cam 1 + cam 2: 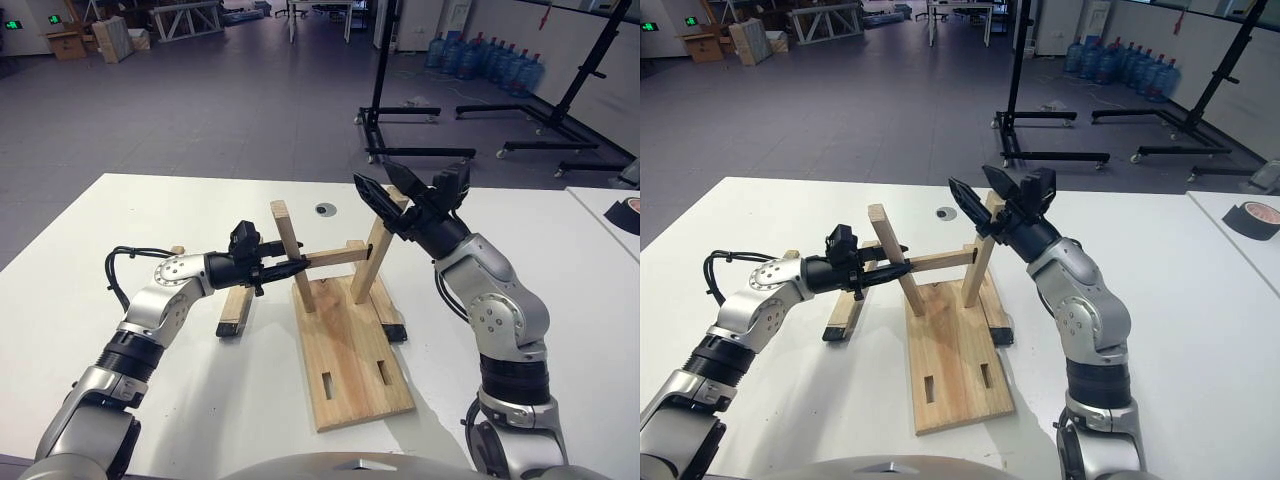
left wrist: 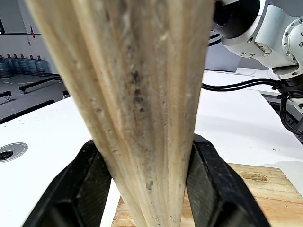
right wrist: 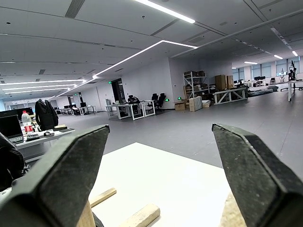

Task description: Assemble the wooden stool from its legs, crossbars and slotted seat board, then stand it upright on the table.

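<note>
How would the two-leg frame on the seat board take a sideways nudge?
The frame looks tippy: it leans, steadied by the left gripper clamping one leg. Being plain wood, it should stay stiff, not flex. The flat seat board would likely slide, not tip.

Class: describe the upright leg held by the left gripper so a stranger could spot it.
Find the slotted seat board lying flat mid-table. Two legs rise from its far end, joined by a crossbar. Pick the left leg, clamped by the left gripper; the right leg is unheld.
</note>
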Controlling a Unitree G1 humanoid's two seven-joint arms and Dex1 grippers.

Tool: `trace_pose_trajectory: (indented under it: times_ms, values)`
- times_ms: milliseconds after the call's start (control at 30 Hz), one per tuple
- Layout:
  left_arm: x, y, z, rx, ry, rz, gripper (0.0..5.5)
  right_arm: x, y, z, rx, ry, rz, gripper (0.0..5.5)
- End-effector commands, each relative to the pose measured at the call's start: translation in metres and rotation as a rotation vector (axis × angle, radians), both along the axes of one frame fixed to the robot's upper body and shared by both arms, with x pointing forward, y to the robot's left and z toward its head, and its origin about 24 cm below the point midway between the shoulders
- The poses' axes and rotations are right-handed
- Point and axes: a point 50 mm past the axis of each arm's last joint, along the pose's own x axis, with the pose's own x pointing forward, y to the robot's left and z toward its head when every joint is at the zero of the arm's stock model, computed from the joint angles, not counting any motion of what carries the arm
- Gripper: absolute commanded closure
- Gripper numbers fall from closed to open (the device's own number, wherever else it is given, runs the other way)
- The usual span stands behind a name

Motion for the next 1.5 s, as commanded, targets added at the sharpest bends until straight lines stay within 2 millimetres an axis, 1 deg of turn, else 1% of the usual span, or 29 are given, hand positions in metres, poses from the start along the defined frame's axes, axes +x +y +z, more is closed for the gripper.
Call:
trace_pose_trajectory:
  times_ms: [33,233,400,500,567,700,833,1000,1200,1367,1500]
  values:
    - [-0.038,-0.015,-0.092,0.474,0.237,-0.088,3.47,-0.016,0.044,-0.073,-0.105,0.361,0.221,1.5]
    - [-0.031,-0.002,-0.081,0.431,0.231,-0.005,3.47,-0.005,0.033,-0.07,-0.131,0.315,0.124,1.5]
    - [-0.027,0.001,-0.079,0.429,0.23,0.033,3.47,0.005,0.018,-0.065,-0.189,0.254,0.033,1.5]
    - [-0.025,0.002,-0.076,0.426,0.228,0.047,2.78,0.004,0.011,-0.07,-0.318,0.211,0.031,1.5]
    - [-0.022,0.003,-0.074,0.431,0.219,0.073,2.51,0.003,0.008,-0.072,-0.381,0.189,0.034,1.5]
    - [-0.018,0.007,-0.071,0.437,0.203,0.113,1.86,0.004,0.003,-0.073,-0.433,0.162,0.024,1.5]
    - [-0.018,0.012,-0.069,0.453,0.19,0.136,1.86,0.004,0.003,-0.067,-0.451,0.124,0.021,1.5]
    - [-0.013,0.017,-0.069,0.492,0.163,0.2,1.86,0.005,-0.001,-0.051,-0.453,0.067,0.015,1.5]
    - [-0.009,0.02,-0.073,0.515,0.143,0.258,1.86,0.002,-0.01,-0.018,-0.473,-0.037,0.026,1.5]
    - [-0.011,0.02,-0.076,0.52,0.142,0.265,1.86,0.004,-0.025,0.007,-0.482,-0.1,0.0,1.5]
    - [-0.013,0.019,-0.079,0.517,0.146,0.269,1.86,0.003,-0.04,0.02,-0.428,-0.11,-0.027,1.5]
